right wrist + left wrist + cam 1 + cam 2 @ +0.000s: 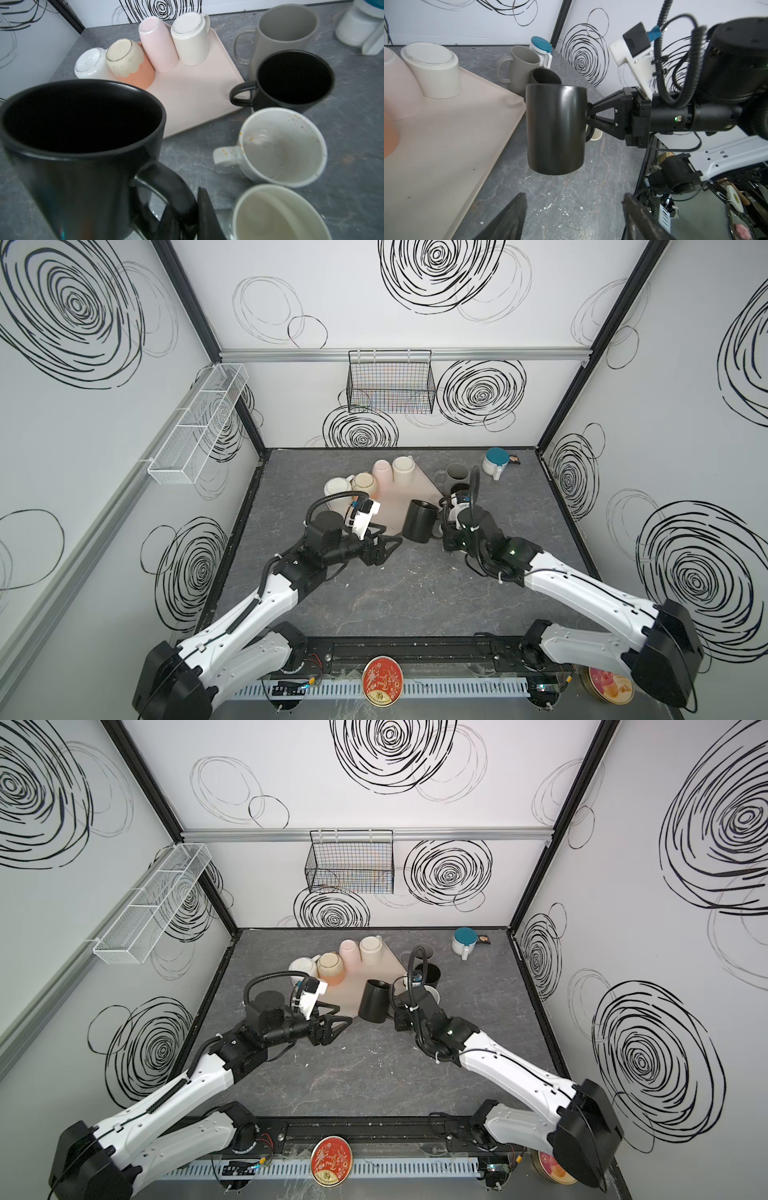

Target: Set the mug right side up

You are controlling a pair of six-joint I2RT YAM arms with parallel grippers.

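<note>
The black mug (420,520) (376,1000) hangs by the right front edge of the pink tray (399,506), mouth up and slightly tilted. In the left wrist view the mug (556,128) hovers well above the grey table. My right gripper (187,207) is shut on its handle (166,187), and its fingers (600,104) meet the handle from the right. My left gripper (395,541) (574,195) stands open and empty, a little to the left of the mug and apart from it.
Several cups stand upside down at the tray's back (187,41). Right of the tray stand a grey mug (286,27), a second black mug (291,81), a speckled white mug (280,145) and a cream mug (276,214), all upright. A teal-lidded jar (496,460) sits back right.
</note>
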